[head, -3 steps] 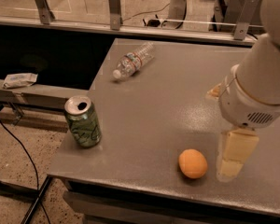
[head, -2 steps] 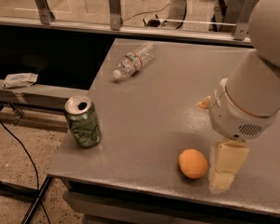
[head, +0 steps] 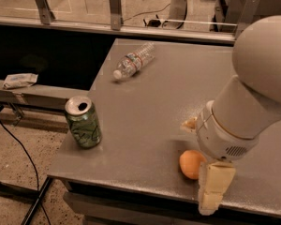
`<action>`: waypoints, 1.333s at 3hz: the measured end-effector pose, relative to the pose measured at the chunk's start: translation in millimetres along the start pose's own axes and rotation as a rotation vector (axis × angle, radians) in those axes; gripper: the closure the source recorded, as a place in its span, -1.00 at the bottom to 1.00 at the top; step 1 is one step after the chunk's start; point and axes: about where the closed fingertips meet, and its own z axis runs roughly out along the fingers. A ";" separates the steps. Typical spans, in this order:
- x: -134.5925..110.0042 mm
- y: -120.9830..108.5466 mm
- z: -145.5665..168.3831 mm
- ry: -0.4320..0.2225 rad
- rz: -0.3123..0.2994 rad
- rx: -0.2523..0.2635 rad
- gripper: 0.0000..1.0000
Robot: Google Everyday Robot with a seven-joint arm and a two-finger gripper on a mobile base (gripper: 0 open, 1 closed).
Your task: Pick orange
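Note:
The orange [head: 190,163] lies on the grey table [head: 145,116] near its front edge, its right side hidden behind my arm. My gripper [head: 197,167] hangs from the big white arm [head: 253,102] right at the orange. One cream finger [head: 214,185] stands in front and to the right of the fruit, touching or nearly touching it. The other fingertip [head: 189,124] shows behind it. The fingers stand apart with the orange between them, still resting on the table.
A green soda can [head: 83,122] stands upright at the table's front left corner. A clear plastic bottle [head: 132,61] lies on its side at the back. A glass railing [head: 112,6] runs behind the table. Cables [head: 18,149] lie on the floor at left.
My arm has moved left and down toward the orange. The front finger, which was to the right of the fruit, is now against it and the arm hides part of it.

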 end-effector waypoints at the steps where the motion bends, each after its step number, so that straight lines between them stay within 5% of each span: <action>1: 0.1 -1.5 6.8 0.001 -0.004 0.023 -1.00; 2: -0.3 -2.0 7.7 0.001 -0.005 0.028 -0.74; 4: -1.5 -1.9 7.9 0.002 -0.008 0.029 0.20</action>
